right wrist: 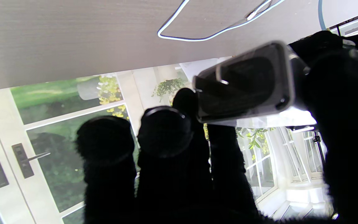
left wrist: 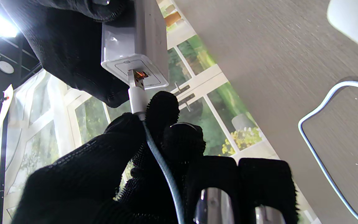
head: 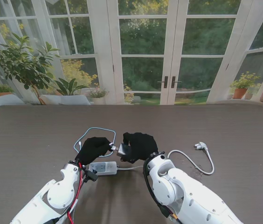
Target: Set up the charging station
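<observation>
The black-gloved right robot hand (right wrist: 197,161) grips a white rectangular charger block (right wrist: 247,84), lifted clear of the grey wood-grain worktop (right wrist: 73,40) where a pale blue cable (right wrist: 197,37) loops.

1. The surface (head: 38,135) is a dark grey-brown wood-grain top that spans the stand view from side to side.
2. At twelve o'clock, beyond its far edge, stand white-framed glass double doors (head: 169,51) with two dark lever handles (head: 169,82) side by side.
3. At ten o'clock a leafy green potted tree (head: 22,60) rises by the windows, with a lower broad-leaved plant (head: 68,86) just beside it.
4. At two o'clock terracotta pots of flowering plants (head: 241,86) sit in front of the glass.
5. Dense green foliage (head: 206,37) fills the panes behind.
</observation>
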Action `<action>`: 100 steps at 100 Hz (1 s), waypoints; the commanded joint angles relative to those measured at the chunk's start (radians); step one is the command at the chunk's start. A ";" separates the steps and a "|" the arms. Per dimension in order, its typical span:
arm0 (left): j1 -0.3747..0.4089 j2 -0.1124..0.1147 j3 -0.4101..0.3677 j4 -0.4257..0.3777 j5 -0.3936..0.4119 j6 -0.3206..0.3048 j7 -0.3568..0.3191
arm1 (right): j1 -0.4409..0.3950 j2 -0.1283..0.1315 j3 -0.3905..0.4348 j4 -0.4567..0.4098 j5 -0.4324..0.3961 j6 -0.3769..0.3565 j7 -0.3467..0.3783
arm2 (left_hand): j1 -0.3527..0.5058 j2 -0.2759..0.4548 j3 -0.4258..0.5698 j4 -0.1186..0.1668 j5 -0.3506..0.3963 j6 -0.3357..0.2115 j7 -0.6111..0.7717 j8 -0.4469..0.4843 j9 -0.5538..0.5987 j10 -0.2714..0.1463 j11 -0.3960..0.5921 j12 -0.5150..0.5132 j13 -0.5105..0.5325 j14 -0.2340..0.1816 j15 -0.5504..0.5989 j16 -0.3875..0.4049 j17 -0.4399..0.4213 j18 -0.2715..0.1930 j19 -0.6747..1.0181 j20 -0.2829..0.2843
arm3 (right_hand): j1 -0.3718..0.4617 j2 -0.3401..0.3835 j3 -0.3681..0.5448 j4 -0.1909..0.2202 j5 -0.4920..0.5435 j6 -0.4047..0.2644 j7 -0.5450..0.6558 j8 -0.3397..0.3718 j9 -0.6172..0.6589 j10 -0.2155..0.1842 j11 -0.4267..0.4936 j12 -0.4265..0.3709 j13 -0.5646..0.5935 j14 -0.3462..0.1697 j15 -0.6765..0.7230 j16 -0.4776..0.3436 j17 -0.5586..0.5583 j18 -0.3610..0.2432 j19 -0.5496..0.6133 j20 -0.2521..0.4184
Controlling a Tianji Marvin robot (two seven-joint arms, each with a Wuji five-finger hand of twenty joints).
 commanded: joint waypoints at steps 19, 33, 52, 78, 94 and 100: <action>-0.002 0.002 -0.001 0.003 0.013 0.004 -0.039 | 0.000 -0.001 -0.007 -0.011 -0.004 -0.013 0.018 | 0.044 -0.030 0.020 0.022 0.028 0.057 0.012 -0.005 0.071 0.081 0.062 -0.010 0.004 -0.076 0.113 0.005 0.055 -0.095 0.284 0.018 | 0.218 0.158 0.168 0.156 0.033 -0.139 0.295 0.094 0.057 -0.055 0.153 0.045 0.047 0.003 0.034 0.021 0.020 0.043 0.000 0.020; 0.003 0.014 -0.010 -0.003 0.037 0.007 -0.069 | 0.003 -0.001 -0.008 -0.010 -0.005 -0.018 0.021 | 0.041 -0.028 0.018 0.021 0.027 0.052 0.013 -0.005 0.071 0.077 0.063 -0.010 0.004 -0.077 0.113 0.005 0.056 -0.097 0.284 0.017 | 0.218 0.160 0.168 0.156 0.033 -0.139 0.295 0.094 0.057 -0.056 0.153 0.045 0.047 -0.001 0.032 0.020 0.020 0.043 0.000 0.020; 0.005 0.020 -0.017 -0.003 0.057 0.003 -0.077 | 0.002 0.000 -0.007 -0.012 0.002 -0.021 0.030 | 0.040 -0.028 0.019 0.021 0.026 0.049 0.013 -0.005 0.071 0.076 0.063 -0.010 0.004 -0.080 0.113 0.004 0.056 -0.103 0.284 0.016 | 0.218 0.160 0.167 0.157 0.033 -0.139 0.295 0.094 0.056 -0.055 0.153 0.045 0.047 0.001 0.034 0.021 0.020 0.041 0.000 0.020; -0.007 0.020 -0.007 0.011 0.068 -0.009 -0.074 | 0.010 -0.002 -0.023 -0.003 0.010 -0.023 0.038 | 0.038 -0.029 0.018 0.021 0.027 0.047 0.014 -0.005 0.070 0.076 0.062 -0.010 0.004 -0.080 0.113 0.004 0.056 -0.106 0.284 0.015 | 0.217 0.164 0.165 0.157 0.033 -0.139 0.295 0.094 0.056 -0.056 0.153 0.046 0.047 0.000 0.035 0.021 0.020 0.038 0.000 0.020; -0.010 0.022 -0.004 0.015 0.066 -0.018 -0.083 | 0.011 -0.003 -0.025 -0.002 0.014 -0.017 0.042 | 0.035 -0.031 0.020 0.021 0.028 0.043 0.015 -0.005 0.070 0.076 0.061 -0.010 0.004 -0.080 0.113 0.004 0.056 -0.107 0.284 0.014 | 0.218 0.163 0.165 0.158 0.032 -0.138 0.294 0.094 0.055 -0.056 0.153 0.045 0.047 0.001 0.036 0.021 0.020 0.039 0.000 0.020; -0.010 0.023 -0.003 0.015 0.064 -0.023 -0.090 | 0.011 -0.002 -0.025 -0.005 0.013 -0.015 0.046 | 0.033 -0.032 0.022 0.020 0.027 0.039 0.015 -0.006 0.070 0.075 0.061 -0.010 0.004 -0.080 0.113 0.004 0.056 -0.107 0.284 0.014 | 0.217 0.165 0.164 0.158 0.032 -0.137 0.294 0.095 0.055 -0.055 0.153 0.045 0.047 0.000 0.036 0.022 0.020 0.040 0.000 0.020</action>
